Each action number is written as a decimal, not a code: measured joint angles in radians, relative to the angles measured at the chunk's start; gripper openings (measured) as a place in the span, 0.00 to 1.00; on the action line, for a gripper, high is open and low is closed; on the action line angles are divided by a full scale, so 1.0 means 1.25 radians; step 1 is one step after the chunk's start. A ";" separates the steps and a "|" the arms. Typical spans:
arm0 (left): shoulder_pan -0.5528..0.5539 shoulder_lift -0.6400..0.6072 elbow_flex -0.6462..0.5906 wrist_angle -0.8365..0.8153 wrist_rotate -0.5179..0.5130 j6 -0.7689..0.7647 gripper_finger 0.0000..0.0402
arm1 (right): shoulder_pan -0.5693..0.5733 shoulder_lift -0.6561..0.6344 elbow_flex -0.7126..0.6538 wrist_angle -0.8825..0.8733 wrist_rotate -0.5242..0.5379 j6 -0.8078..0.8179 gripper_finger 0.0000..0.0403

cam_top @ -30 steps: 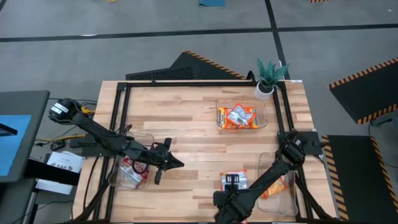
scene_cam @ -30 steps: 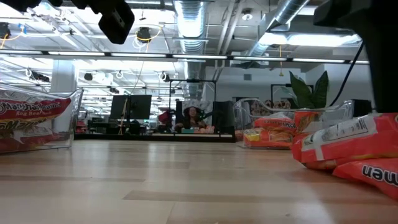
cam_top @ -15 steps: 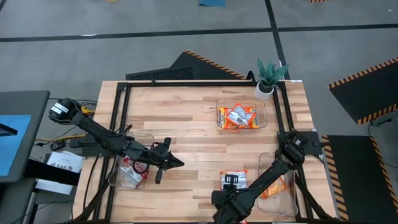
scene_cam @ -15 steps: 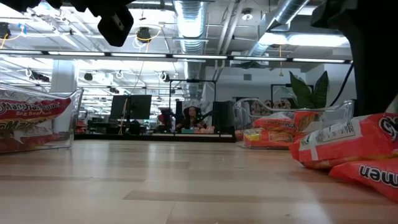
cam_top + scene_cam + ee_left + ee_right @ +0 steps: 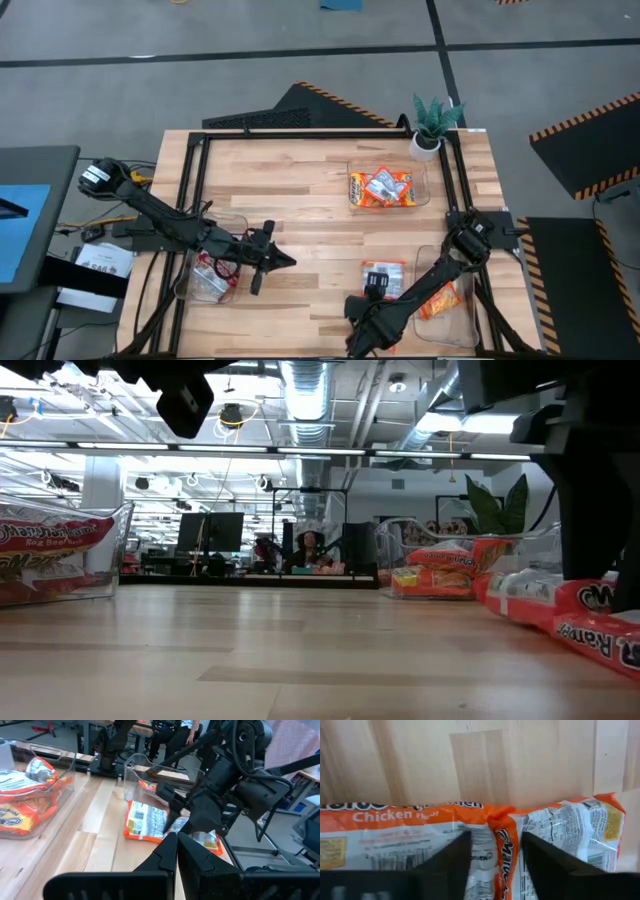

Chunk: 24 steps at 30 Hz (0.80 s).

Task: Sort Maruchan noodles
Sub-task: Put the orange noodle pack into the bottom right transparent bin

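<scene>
Two orange Maruchan packets (image 5: 384, 277) lie side by side, flat on the table near its near edge; they also show in the low view (image 5: 560, 610) and the left wrist view (image 5: 150, 820). My right gripper (image 5: 372, 292) hangs over them, open, with one finger on each side of the place where they meet (image 5: 496, 851). My left gripper (image 5: 283, 263) is shut and hovers above bare wood left of centre, touching nothing (image 5: 176, 845). More packets lie in three clear bins. My right gripper slants down over the two orange packets from the near side. Its open fingers (image 5: 454, 857) stand either side of the raised orange edge where the packets meet (image 5: 496, 822). I cannot tell whether the fingertips touch the wrappers. The packets rest flat on the table.
The left bin (image 5: 212, 272) holds red-and-white packets, the far bin (image 5: 386, 188) holds orange ones, and the right bin (image 5: 448, 292) holds an orange one. A potted plant (image 5: 433, 125) stands at the far right corner. Bare wood lies between the bins.
The orange packets stood tilted up off the table in the low view. They have come down flat and shifted a little toward the far edge. My right gripper has moved slightly toward the far edge with them.
</scene>
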 joint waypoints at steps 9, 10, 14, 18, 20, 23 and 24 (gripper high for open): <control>0.000 0.000 0.000 -0.002 -0.002 -0.002 0.00 | -0.006 -0.003 0.000 -0.010 0.012 0.011 0.03; 0.000 0.000 0.000 -0.002 -0.002 -0.002 0.00 | -0.005 -0.006 -0.001 -0.011 0.014 0.011 0.02; 0.000 0.000 0.000 -0.001 -0.002 -0.002 0.00 | -0.005 -0.034 -0.004 -0.019 0.026 0.013 0.02; 0.000 0.000 0.000 -0.002 -0.002 -0.002 0.00 | 0.000 -0.079 -0.002 -0.029 0.070 0.013 0.02; 0.000 0.000 0.000 -0.002 -0.002 -0.002 0.00 | 0.003 -0.098 -0.002 -0.028 0.091 0.013 0.02; 0.000 0.000 0.000 -0.002 -0.002 -0.002 0.00 | 0.003 -0.130 -0.002 -0.029 0.108 0.013 0.02; 0.000 0.000 0.000 -0.002 -0.002 -0.002 0.00 | 0.004 -0.138 -0.002 -0.028 0.109 0.013 0.02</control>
